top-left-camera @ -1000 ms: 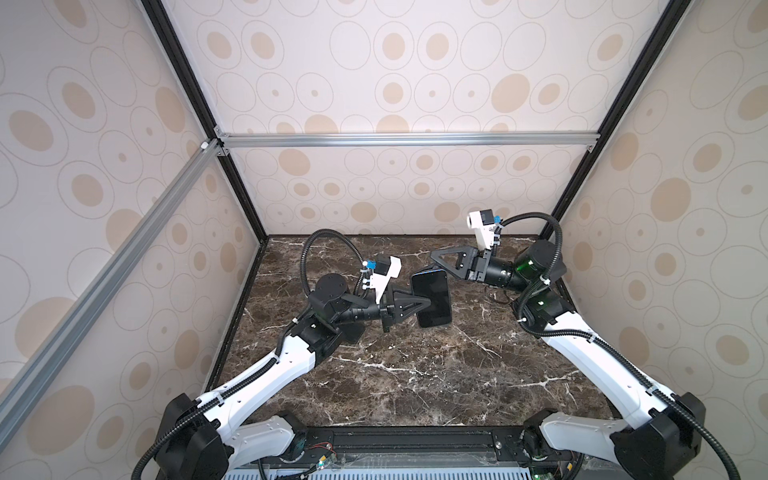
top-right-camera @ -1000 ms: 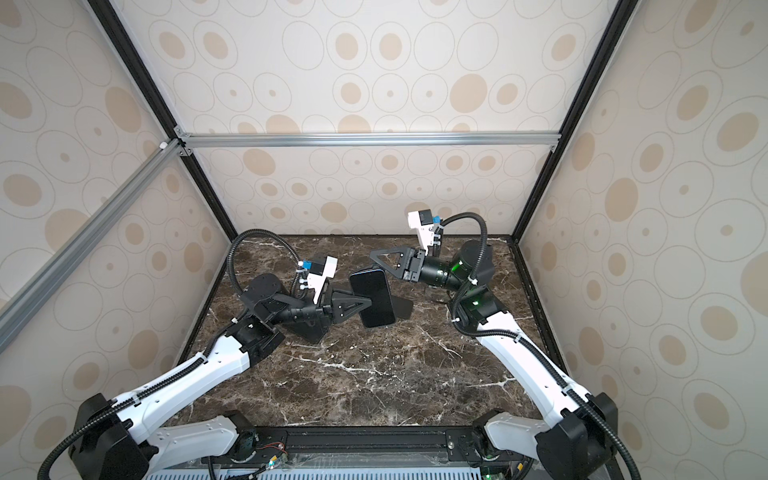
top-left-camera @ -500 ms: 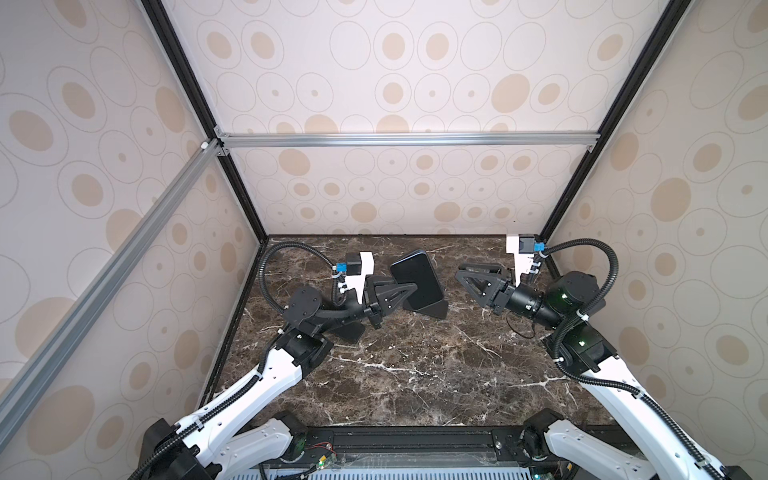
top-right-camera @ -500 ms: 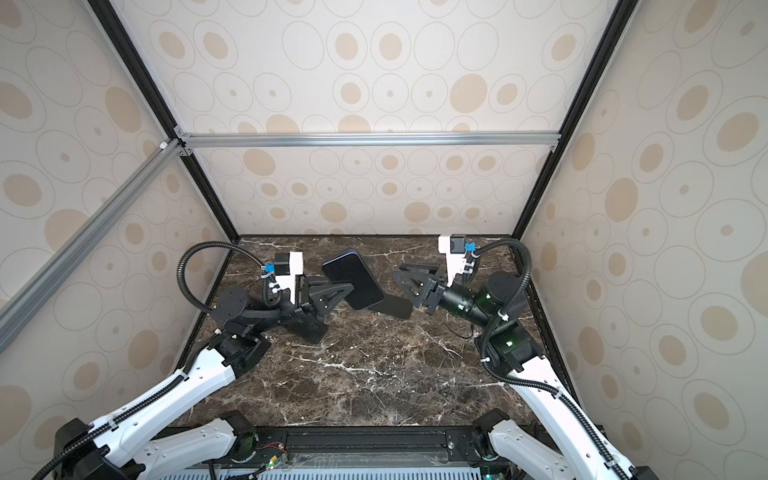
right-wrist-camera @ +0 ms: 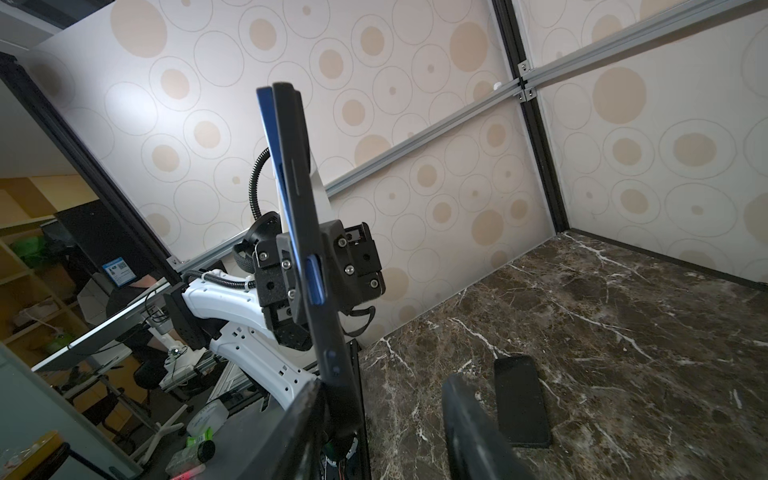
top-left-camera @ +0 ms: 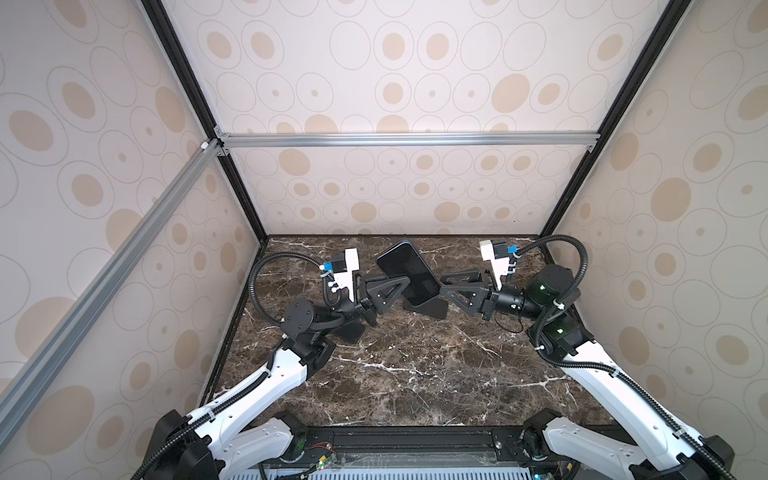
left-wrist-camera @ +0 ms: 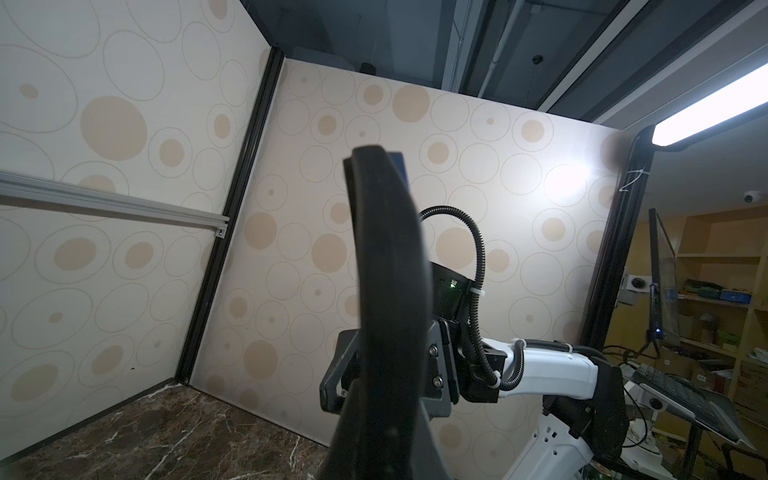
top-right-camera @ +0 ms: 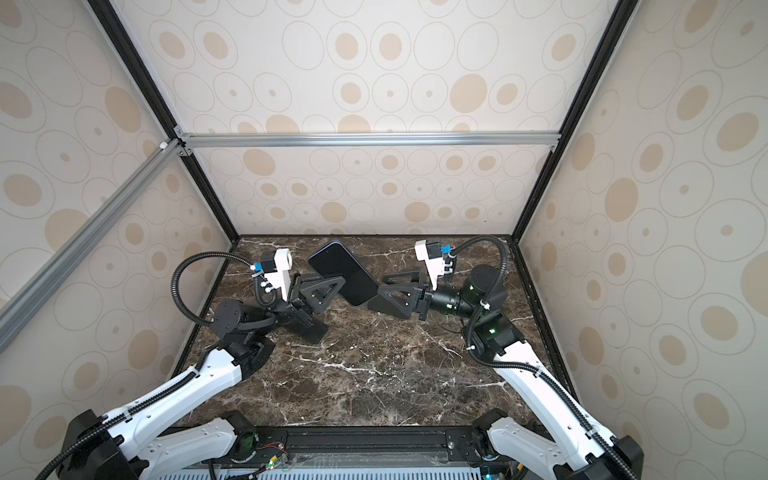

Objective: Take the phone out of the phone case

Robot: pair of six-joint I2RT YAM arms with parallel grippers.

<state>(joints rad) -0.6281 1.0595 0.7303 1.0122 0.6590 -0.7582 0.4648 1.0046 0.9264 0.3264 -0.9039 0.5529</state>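
While I check both top views, my left gripper (top-left-camera: 401,287) is clamped on the phone (top-left-camera: 409,270). The phone hangs tilted above the table (top-left-camera: 415,365) just below the centre of the frame, dark face up and far end toward the back wall. My right gripper (top-left-camera: 446,286) comes in from the right and meets the phone's lower right corner. From here I cannot tell whether its jaws touch it. A flat black slab (top-left-camera: 347,331) lies on the table left of centre, under the left gripper, and I cannot tell what it is. In a top view the layout is the same: phone (top-right-camera: 343,272), left gripper (top-right-camera: 332,286), right gripper (top-right-camera: 380,293), slab (top-right-camera: 309,328).

On the left wrist view I see the case (left-wrist-camera: 386,270) edge-on, a curved black band up the middle of the frame. A sliver of blue phone (left-wrist-camera: 400,166) shows at its top. Plates of the right gripper show on both sides of it, low in the frame.

On the right wrist view the phone's blue edge (right-wrist-camera: 282,166) runs beside the black case (right-wrist-camera: 305,199) from upper centre down to lower centre. The left gripper (right-wrist-camera: 307,282) pinches both mid-length. My right gripper (right-wrist-camera: 386,436) has its jaws apart at the bottom edge. The phone's near end lies against one finger, and the other finger (right-wrist-camera: 469,415) stands clear. The slab (right-wrist-camera: 521,401) lies flat at lower right.
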